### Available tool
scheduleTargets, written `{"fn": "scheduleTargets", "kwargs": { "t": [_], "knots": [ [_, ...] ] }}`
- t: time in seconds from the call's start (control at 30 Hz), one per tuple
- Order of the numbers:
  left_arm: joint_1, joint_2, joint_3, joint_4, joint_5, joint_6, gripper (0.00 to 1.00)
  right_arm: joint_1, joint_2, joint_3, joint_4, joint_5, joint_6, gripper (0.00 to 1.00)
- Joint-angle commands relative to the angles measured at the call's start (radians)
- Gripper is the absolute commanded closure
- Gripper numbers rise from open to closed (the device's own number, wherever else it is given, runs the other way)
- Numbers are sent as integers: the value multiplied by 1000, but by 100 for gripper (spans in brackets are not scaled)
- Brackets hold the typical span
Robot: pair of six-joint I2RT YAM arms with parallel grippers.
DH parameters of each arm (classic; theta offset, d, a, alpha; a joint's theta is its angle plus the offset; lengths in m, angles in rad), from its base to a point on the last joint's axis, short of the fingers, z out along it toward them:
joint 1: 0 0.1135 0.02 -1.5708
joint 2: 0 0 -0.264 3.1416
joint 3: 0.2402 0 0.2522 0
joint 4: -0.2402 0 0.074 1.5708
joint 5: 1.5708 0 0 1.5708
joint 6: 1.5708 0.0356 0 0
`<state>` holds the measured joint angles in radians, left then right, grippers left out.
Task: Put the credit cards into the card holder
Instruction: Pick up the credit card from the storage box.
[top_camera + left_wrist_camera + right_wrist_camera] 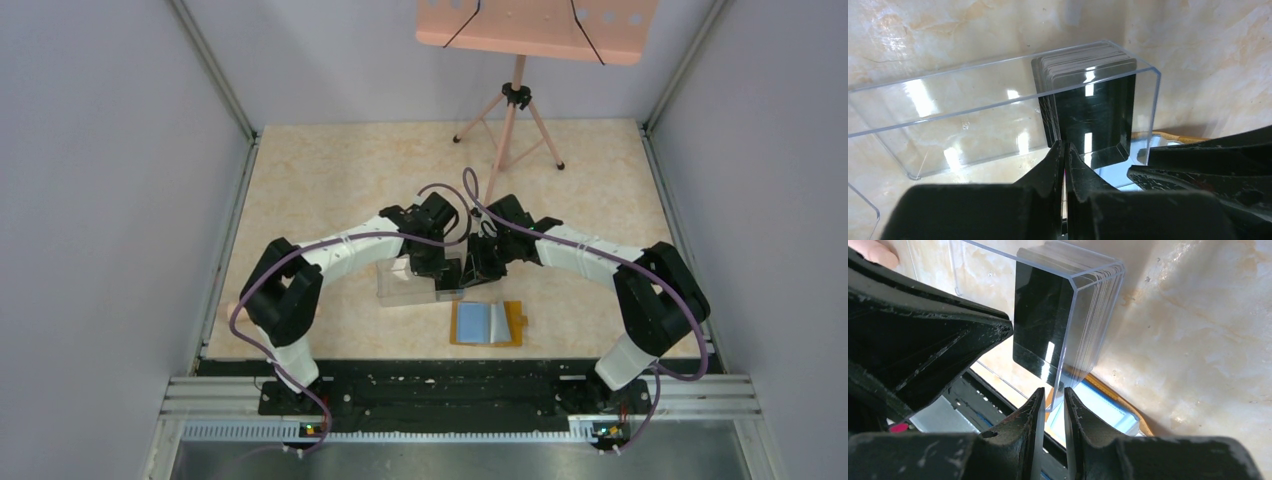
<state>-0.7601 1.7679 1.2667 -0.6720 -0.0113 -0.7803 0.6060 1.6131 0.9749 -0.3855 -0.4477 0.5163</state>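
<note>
- The cards (1093,107) are seen as a dark stack standing on edge inside the clear box (973,100), packed against the end of the box nearest the card holder (487,323).
- The card holder is laid open with its blue-grey pockets facing up, just beside that end of the box, on the side towards the arm bases.
- The left gripper (1063,150) is shown with its fingers pressed together near the lower corner of the front card in the box. Whether a card edge is nipped between them cannot be told.
- The right gripper (1053,396) is partly open around the end wall of the box, beside the stack.
- An empty lift could result if nothing has been caught, because the cards look thin, glossy and tightly packed.
- Several cards could be dragged up together, since they are pressed face to face, and then be dropped beside the box.
- The box looks light. If its end wall were knocked, it could be tipped or pulled along and the stack spilled.
- Both grippers are crowded at the same end of the box, so a knock between them could be caused by any sideways move.
</note>
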Motion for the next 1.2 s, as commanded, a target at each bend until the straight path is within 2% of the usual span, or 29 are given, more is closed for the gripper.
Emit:
{"fn": "scheduleTargets", "kwargs": {
  "t": [0.0,0.17,0.4,0.5,0.7,0.93,1.17],
  "knots": [
    [-21,4,78,-65,-55,23,94,12,-1,7,16,-16,-9,80],
    [-28,25,103,-89,-65,32,80,12,-1,6,16,-16,-8,80],
    [-28,41,105,-103,-69,24,72,12,0,4,17,-16,-10,80],
    [-28,55,106,-103,-55,23,72,12,1,5,16,-16,-9,80],
    [-36,79,108,-94,-40,22,78,12,1,4,16,-16,-11,80],
    [-52,76,145,-98,-42,29,99,12,3,4,16,-16,-10,80],
    [-63,57,163,-103,-64,30,100,12,2,4,16,-16,-10,80]
  ]
}}
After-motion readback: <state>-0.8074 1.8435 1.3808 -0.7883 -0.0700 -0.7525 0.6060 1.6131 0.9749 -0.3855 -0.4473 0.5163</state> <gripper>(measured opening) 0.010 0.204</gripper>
